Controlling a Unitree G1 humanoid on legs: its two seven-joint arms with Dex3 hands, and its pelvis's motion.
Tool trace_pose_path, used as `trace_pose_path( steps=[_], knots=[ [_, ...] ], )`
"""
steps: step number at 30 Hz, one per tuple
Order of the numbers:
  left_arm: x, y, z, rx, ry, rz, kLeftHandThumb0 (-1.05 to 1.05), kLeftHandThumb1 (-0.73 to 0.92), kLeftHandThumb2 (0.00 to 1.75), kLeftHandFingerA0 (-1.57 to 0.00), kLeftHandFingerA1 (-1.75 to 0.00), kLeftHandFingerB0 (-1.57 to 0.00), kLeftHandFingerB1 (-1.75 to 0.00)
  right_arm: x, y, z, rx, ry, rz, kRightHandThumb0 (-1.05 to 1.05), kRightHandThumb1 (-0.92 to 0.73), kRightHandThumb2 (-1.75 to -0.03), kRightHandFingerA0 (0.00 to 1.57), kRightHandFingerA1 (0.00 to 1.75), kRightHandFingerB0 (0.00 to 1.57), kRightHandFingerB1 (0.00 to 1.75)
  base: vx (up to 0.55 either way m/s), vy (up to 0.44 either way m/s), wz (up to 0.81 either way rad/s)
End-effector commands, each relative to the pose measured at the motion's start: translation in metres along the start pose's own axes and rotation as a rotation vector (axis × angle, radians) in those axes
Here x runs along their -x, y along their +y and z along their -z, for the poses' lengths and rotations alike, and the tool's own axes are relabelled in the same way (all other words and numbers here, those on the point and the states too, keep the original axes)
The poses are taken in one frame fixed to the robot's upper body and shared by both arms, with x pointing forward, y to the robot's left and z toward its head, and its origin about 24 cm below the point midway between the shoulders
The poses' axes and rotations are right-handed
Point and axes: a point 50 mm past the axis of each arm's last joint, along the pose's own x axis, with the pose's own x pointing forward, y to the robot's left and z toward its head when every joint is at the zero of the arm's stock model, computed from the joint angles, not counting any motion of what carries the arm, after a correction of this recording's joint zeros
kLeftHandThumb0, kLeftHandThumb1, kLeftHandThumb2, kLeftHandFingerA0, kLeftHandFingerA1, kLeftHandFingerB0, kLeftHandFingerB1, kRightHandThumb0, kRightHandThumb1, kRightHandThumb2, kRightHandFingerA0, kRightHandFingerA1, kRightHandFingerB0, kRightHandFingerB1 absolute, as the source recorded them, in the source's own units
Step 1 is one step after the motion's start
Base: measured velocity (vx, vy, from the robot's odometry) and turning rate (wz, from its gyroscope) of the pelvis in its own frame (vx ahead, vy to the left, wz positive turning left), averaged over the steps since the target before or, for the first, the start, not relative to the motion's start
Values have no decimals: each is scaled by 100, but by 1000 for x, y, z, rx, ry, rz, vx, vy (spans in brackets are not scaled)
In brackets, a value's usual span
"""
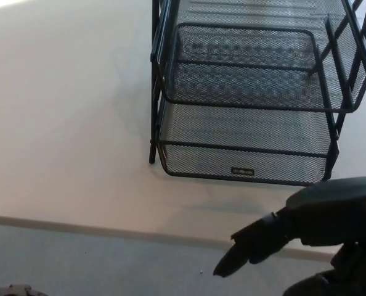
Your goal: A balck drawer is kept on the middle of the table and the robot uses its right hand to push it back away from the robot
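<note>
Black mesh drawer (pixel 244 123) on white table (pixel 66 123)

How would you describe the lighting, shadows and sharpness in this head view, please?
Head view: soft, even light, brightest at the top left of the table; the black mesh drawer is crisp and casts a faint shadow; the right robot hand, close to the camera, looks slightly soft.

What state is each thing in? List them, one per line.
Black mesh drawer rack: upright on the table, trays empty.
Bottom tray: sticking out toward the robot, untouched.
Right robot hand: open, fingers apart, holding nothing, clear of the rack near the table edge.
Left robot hand: just in view at the bottom left corner.
Table: white, carrying the rack.
</note>
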Motion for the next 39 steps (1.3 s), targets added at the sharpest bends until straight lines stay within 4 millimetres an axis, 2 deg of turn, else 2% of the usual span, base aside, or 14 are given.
trace_pose_path(
  steps=[1, 5, 10, 11, 12, 15, 18, 19, 21, 22, 24, 26, 27, 39],
  knots=[
    [4, 3, 4, -14, 16, -6, -62, 59, 93, -39, -52, -25, -44, 1, 26, 9, -133, -50, -63, -68, -90, -67, 33, 36, 23, 30, 0, 0, 0],
    [5, 4, 5, 1, 23, -7, -62, 58, 92, -39, -52, -25, -44, -8, 56, 37, -258, 5, -27, -66, -90, -67, 32, 36, 24, 30, 0, 0, 0],
    [5, 6, 4, 2, 20, -8, -63, 59, 92, -38, -52, -25, -44, -14, 76, 58, -369, 47, 26, -68, -88, -67, 34, 36, 27, 31, 0, 0, 0],
    [5, 6, 4, -3, 21, -7, -64, 59, 93, -39, -51, -25, -43, -19, 90, 74, -422, 111, 80, -67, -70, -106, 34, 52, 16, 42, 0, 0, 0],
    [4, 5, 4, -9, 23, -6, -64, 59, 93, -39, -51, -25, -43, -26, 111, 91, -479, 195, 134, -67, -70, -106, 34, 52, 16, 42, 0, 0, 0],
    [4, 6, 4, -4, 23, -7, -66, 59, 92, -39, -51, -25, -43, -35, 140, 115, -551, 293, 203, -66, -72, -105, 35, 52, 21, 44, 0, 0, 0],
    [4, 7, 3, 0, 19, -9, -65, 59, 93, -39, -52, -25, -43, -38, 148, 124, -574, 322, 227, -66, -72, -105, 36, 52, 23, 44, 0, 0, 0],
    [4, 7, 3, -10, 23, -11, -65, 58, 93, -40, -52, -24, -43, -42, 162, 135, -638, 365, 276, -62, -83, -65, 47, 37, 41, 35, 0, 0, 0],
    [5, 6, 4, -11, 24, -11, -66, 59, 93, -40, -52, -25, -43, -49, 181, 144, -727, 400, 346, -62, -77, -67, 50, 39, 43, 36, 0, 0, 0],
    [5, 6, 4, -11, 22, -12, -61, 57, 94, -40, -53, -24, -44, -50, 184, 145, -742, 407, 357, -58, -68, -104, 47, 56, 31, 48, 0, 0, 0],
    [5, 5, 4, -13, 16, -12, -60, 57, 94, -40, -53, -24, -44, -53, 192, 147, -756, 437, 369, -59, -70, -104, 47, 56, 32, 48, 0, 0, 0],
    [6, 6, 5, -11, 18, -10, -62, 58, 93, -40, -52, -24, -44, -55, 201, 152, -774, 458, 390, -55, -68, -104, 43, 56, 32, 49, 0, 0, 0],
    [7, 5, 6, -7, 18, -7, -63, 58, 93, -39, -52, -24, -44, -55, 205, 154, -780, 466, 402, -57, -78, -66, 52, 39, 46, 36, 0, 0, 0],
    [5, 6, 4, 12, 14, -12, -60, 57, 93, -40, -53, -25, -45, -48, 221, 181, -770, 652, 434, -60, -78, -65, 50, 39, 46, 36, 0, 0, 0]
  ],
)
